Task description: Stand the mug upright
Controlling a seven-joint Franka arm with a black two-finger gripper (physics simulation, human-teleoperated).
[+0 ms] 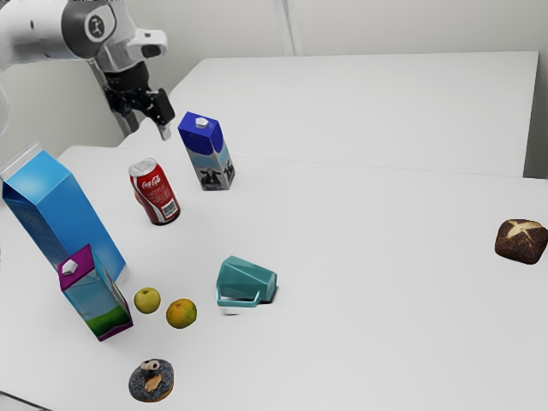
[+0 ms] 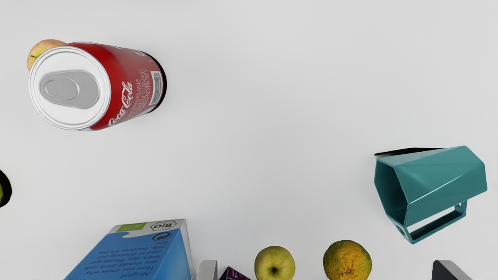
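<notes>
A teal, faceted mug with a squared handle (image 1: pixel 247 278) is seen lying on its side on a white table (image 1: pixel 385 334); its open mouth, visible in the wrist view, is turned toward the side where a can and a carton are stood. The black two-finger gripper (image 1: pixel 163 127) is held above the table at the mug's eleven o'clock, as read in the exterior view, its fingers (image 2: pixel 208 271) parted wide.

By the same clock around the mug, a red and silver Coca-Cola can (image 1: pixel 156 193) is placed between ten and eleven, and a blue-topped milk carton with cow pictures (image 1: pixel 207 154) near half past eleven. A tall blue carton (image 1: pixel 64 210) is found at about ten, a small purple-topped carton (image 1: pixel 94 295) and a yellow-green apple (image 1: pixel 146 300) at about nine, and a green-orange citrus fruit (image 1: pixel 181 314) near eight. A dark-topped doughnut (image 1: pixel 152 383) is laid out at half past seven. Well apart, at three, a dark brown, scored bread roll (image 1: pixel 521 242) is shown. In the wrist view, a yellow-pink apple (image 2: pixel 46 48) is partly hidden by the can.
</notes>
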